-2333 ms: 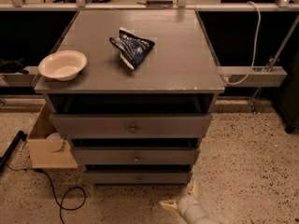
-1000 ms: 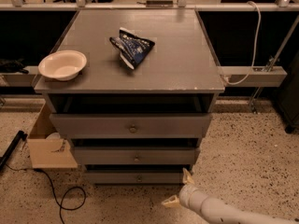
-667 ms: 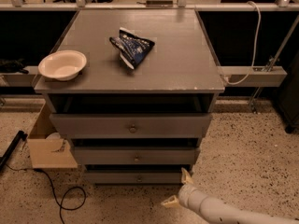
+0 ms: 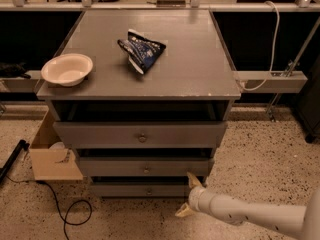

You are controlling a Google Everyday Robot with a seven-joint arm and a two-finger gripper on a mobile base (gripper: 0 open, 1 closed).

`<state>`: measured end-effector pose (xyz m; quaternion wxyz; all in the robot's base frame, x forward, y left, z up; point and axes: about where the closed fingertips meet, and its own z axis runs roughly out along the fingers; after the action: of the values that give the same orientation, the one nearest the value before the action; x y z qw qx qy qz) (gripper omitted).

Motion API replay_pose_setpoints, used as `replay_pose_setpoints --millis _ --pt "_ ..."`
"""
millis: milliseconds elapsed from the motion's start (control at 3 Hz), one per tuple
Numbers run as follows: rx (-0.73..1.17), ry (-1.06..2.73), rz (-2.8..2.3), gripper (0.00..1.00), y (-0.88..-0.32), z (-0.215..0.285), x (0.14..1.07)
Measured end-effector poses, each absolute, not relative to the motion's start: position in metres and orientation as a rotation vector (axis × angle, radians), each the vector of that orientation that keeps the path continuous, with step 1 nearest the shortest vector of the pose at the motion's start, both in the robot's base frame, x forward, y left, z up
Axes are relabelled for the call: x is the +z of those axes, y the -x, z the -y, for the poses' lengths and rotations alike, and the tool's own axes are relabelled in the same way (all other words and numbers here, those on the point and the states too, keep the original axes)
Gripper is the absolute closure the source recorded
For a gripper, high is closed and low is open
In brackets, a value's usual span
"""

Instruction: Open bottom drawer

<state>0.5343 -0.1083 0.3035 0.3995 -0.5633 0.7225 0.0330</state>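
Grey-painted wood makes up the table (image 4: 200, 69), and the camera view looks down on its three stacked drawer fronts. The bottom drawer (image 4: 125, 190) is lowest, just above the speckled floor (image 4: 260, 154), tucked under the middle drawer (image 4: 115, 167) and the top drawer (image 4: 100, 134). The gripper (image 4: 187, 196) sits at the right end of the bottom drawer, on a pale arm reaching in from the lower right. Its fingers are spread apart and hold nothing. The upper fingertip (image 4: 193, 179) lies over the drawer's right corner, though whether it touches cannot be told. The small round knob (image 4: 149, 191) is off to the gripper's left, near but apart. The drawer front faces the camera and its long axis runs left to right. It is set back a little behind the front above. Bare floor lies in front of it. A black cable (image 4: 70, 214) loops on the floor at front left, and a cardboard box (image 4: 52, 159) stands against the table's left side. On top rest a pale bowl (image 4: 67, 69) and a dark blue snack bag (image 4: 142, 54).
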Motion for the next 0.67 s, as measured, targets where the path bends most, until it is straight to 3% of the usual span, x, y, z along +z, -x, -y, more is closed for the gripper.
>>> replay_pose_setpoints --millis 667 --pt "0.108 1.409 -1.838 0.00 -0.5342 0.0991 0.2991"
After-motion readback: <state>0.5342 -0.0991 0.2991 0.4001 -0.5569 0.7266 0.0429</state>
